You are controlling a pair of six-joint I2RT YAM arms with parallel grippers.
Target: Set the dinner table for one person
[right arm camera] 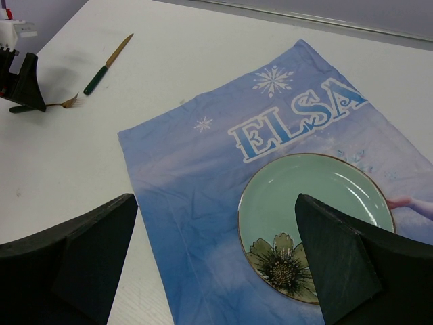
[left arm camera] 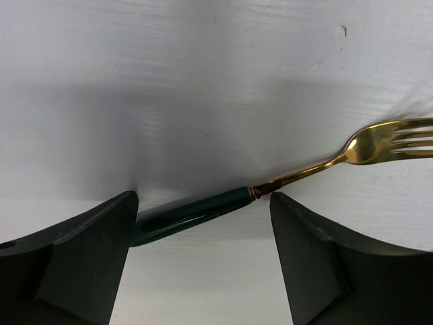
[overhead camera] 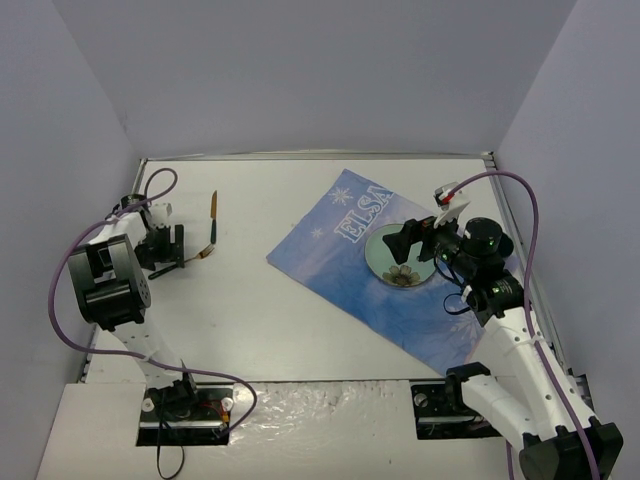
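Note:
The white dinner table carries a blue Elsa placemat at the right with a green flower plate on it. A fork with a dark green handle and gold head lies flat on the table at the left. My left gripper is open and low, its jaws straddling the fork's handle without closing on it; it shows in the top view. My right gripper is open and empty, hovering above the plate and placemat.
A knife with a green handle and gold blade lies just beyond the fork, also in the right wrist view. Grey walls enclose the table on three sides. The table's metal rim runs close behind the right arm.

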